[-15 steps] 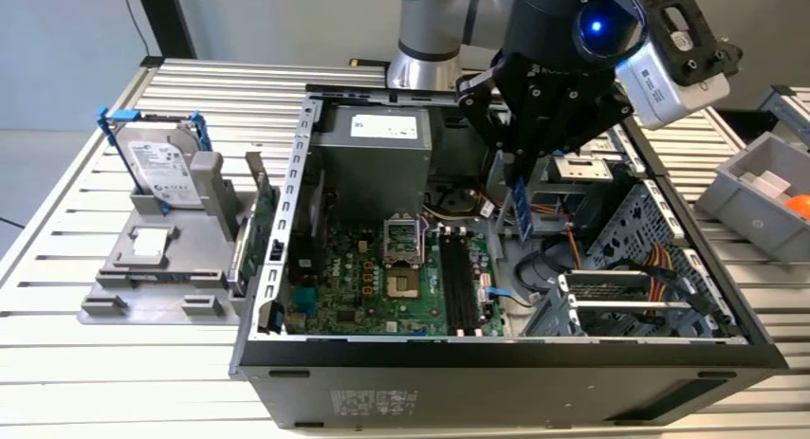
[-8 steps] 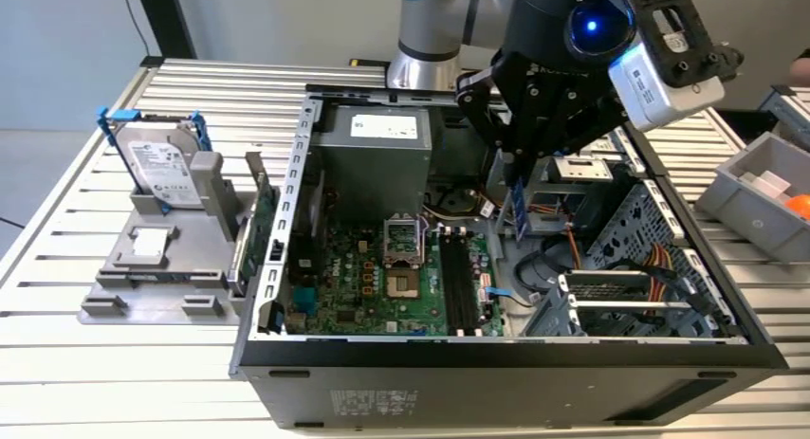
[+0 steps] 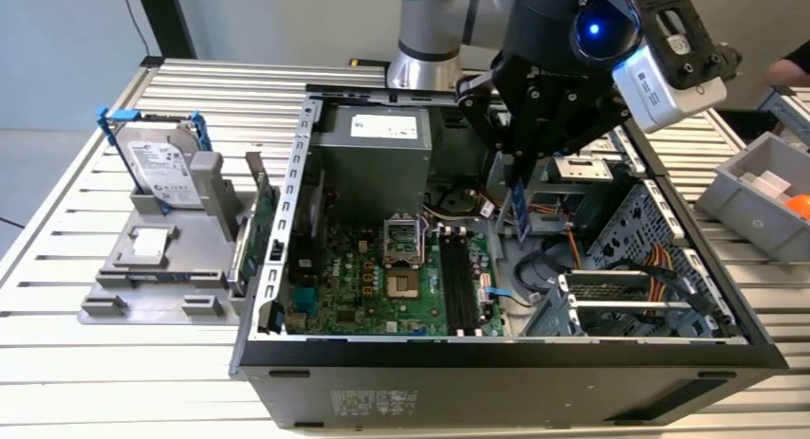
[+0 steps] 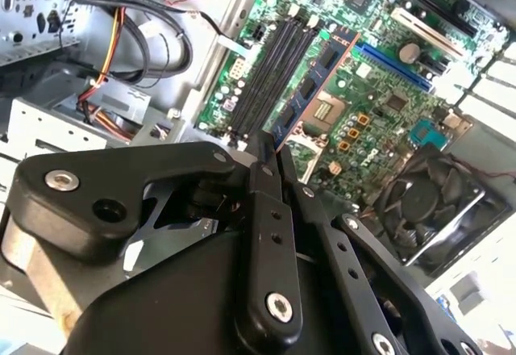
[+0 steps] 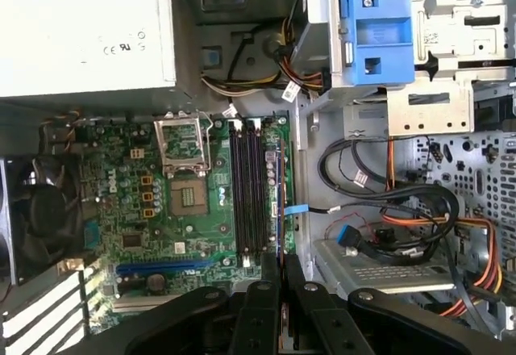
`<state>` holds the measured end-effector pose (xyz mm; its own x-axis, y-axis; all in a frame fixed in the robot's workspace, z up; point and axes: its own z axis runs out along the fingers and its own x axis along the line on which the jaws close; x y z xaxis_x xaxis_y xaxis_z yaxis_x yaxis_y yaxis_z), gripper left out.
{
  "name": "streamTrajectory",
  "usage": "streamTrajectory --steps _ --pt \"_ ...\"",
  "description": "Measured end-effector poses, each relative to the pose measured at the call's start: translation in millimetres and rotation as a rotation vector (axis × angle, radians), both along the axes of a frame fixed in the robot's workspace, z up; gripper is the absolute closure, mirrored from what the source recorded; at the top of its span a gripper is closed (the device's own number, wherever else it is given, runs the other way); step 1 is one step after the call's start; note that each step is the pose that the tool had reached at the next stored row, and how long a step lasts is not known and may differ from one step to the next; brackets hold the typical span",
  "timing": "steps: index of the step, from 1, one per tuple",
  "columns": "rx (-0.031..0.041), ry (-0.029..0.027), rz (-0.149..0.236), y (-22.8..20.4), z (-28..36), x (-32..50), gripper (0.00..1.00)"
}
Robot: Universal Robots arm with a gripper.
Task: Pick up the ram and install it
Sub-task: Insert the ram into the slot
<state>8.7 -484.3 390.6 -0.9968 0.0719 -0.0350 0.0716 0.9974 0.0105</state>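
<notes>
Bright, even light whitens the desk [image 3: 64,382] beside the computer case [image 3: 506,373], the motherboard [image 3: 367,287] inside lies in soft shade, and a blue lamp [image 3: 595,27] glows above.

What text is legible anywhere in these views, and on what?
Little reads clearly enough to quote.
Label on the hard drive: too small.
Label on the power supply: CE mark; the rest blurred.
Sticker on the case: too small.
Print on the motherboard: DELL; the rest too small.
Chips on the ram held in the gripper: unreadable.

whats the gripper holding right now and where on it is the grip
The thin, long blue-green ram stick, pinched at its upper end between the fingertips of the black gripper; the rest hangs straight down below them.
</notes>
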Motion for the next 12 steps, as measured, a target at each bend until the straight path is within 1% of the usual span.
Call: streamTrajectory --steps 2,5,12 --pt "0.0 0.0 0.019 0.0 -0.5 0.4 1.0" --pt "0.0 0.0 0.032 0.0 -1.0 1.4 1.0" --pt "0.0003 0.0002 0.034 0.0 -1.7 2.2 1.0"
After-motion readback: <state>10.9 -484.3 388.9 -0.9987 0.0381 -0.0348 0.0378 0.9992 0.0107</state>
